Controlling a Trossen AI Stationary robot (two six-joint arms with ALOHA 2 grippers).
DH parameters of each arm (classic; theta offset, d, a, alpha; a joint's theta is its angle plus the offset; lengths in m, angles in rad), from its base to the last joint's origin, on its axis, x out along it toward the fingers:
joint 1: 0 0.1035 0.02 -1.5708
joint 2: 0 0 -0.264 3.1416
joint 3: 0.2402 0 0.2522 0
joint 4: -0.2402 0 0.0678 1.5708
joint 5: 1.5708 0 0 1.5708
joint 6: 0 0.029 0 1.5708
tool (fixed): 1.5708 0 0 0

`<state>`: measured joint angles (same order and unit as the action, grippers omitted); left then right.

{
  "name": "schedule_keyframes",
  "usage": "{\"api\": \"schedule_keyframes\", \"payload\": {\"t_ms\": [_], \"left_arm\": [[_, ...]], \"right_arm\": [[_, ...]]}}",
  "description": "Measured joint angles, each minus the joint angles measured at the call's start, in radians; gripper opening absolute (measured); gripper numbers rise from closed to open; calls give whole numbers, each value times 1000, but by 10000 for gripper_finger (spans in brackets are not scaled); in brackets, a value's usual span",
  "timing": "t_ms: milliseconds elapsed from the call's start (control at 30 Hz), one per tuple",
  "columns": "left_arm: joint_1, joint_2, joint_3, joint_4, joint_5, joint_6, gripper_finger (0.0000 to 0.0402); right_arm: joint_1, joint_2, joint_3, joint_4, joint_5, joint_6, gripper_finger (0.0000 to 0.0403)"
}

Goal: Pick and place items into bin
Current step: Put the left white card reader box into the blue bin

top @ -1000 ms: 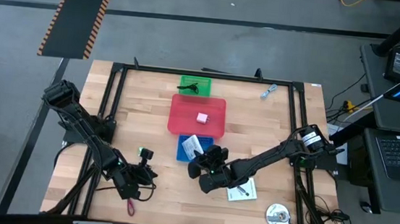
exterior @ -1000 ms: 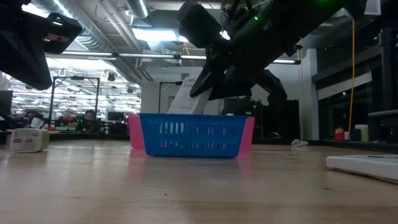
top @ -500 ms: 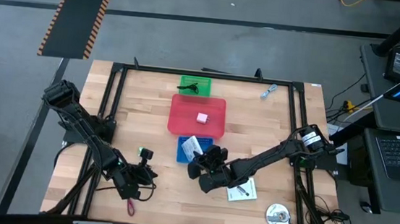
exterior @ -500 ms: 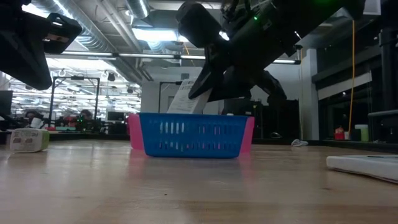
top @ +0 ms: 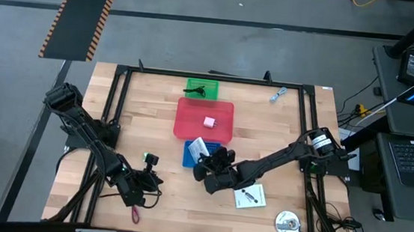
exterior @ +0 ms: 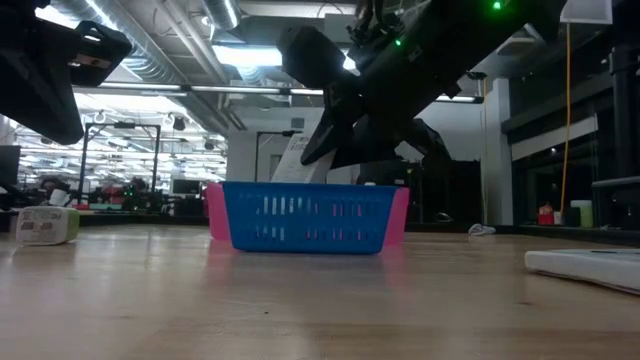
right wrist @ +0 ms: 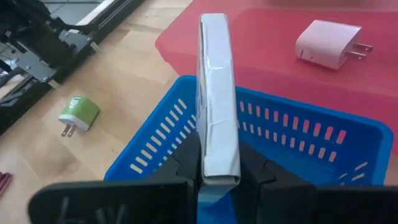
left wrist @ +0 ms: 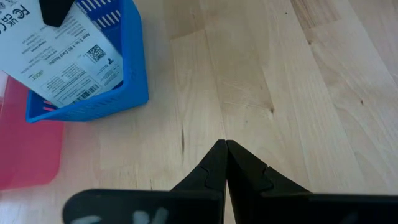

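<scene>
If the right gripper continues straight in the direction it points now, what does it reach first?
Probably the blue bin. The right gripper, shut on the white card, points over the bin's near rim, so its inside lies first in line. Beyond it is the red tray. Depth is uncertain.

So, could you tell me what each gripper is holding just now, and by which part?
The right gripper pinches a white printed packet by its upper part, upright partly in the blue basket. The left gripper is shut, holding nothing.

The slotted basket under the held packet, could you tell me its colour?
Blue, clearest in the right wrist view.
</scene>
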<state>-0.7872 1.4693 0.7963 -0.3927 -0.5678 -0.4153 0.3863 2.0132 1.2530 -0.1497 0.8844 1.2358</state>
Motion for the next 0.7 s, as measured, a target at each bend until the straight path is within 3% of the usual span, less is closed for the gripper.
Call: {"api": "schedule_keyframes", "payload": {"t_ms": [267, 700], "left_arm": [[0, 0, 0, 0, 0, 0, 3], [0, 0, 0, 0, 5, 0, 3]], "right_arm": [[-3, 0, 0, 0, -13, -13, 56], [-11, 0, 0, 11, -23, -9, 139]]}}
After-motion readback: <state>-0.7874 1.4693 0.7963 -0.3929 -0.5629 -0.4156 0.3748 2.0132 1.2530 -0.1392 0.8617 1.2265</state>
